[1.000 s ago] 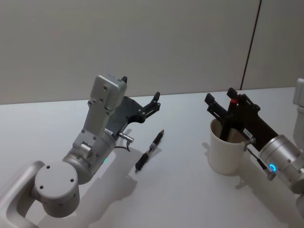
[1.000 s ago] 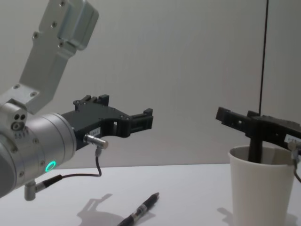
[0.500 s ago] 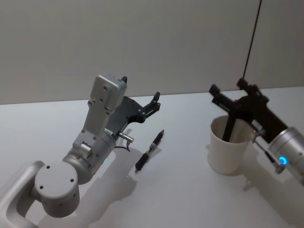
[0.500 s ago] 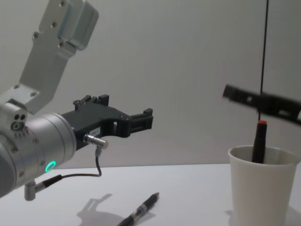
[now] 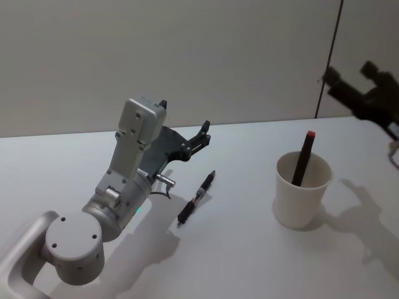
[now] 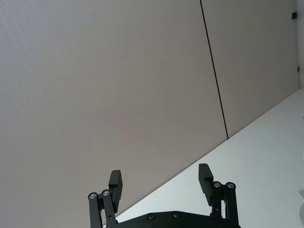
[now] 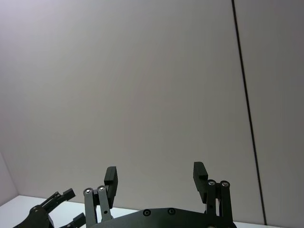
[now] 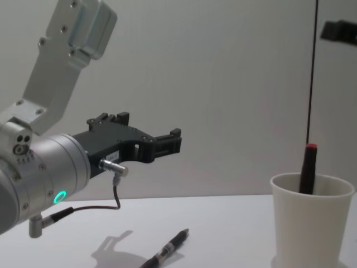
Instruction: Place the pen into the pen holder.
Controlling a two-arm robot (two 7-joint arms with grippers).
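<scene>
Across the whole scene we see the white tabletop (image 5: 249, 268), which carries everything. Over its left part rises the left arm (image 5: 124, 180), grey and bent. It holds the left gripper (image 5: 184, 118) above the surface, pointing toward the wall. Its jaws stand wide open and hold nothing. High at the right, well above the tabletop, hangs the right gripper (image 7: 155, 172), and its jaws are likewise spread apart and empty. On the right part of the tabletop stands the pen holder (image 5: 300, 202), a plain white paper cup, upright. Inside it we find a dark pen with a red tip (image 5: 303, 159), slightly tilted, its red end poking above the rim. A second, black pen (image 5: 196, 198) lies flat on the tabletop just beside the left arm, well apart from the pen holder, and we see neither gripper touching it.
</scene>
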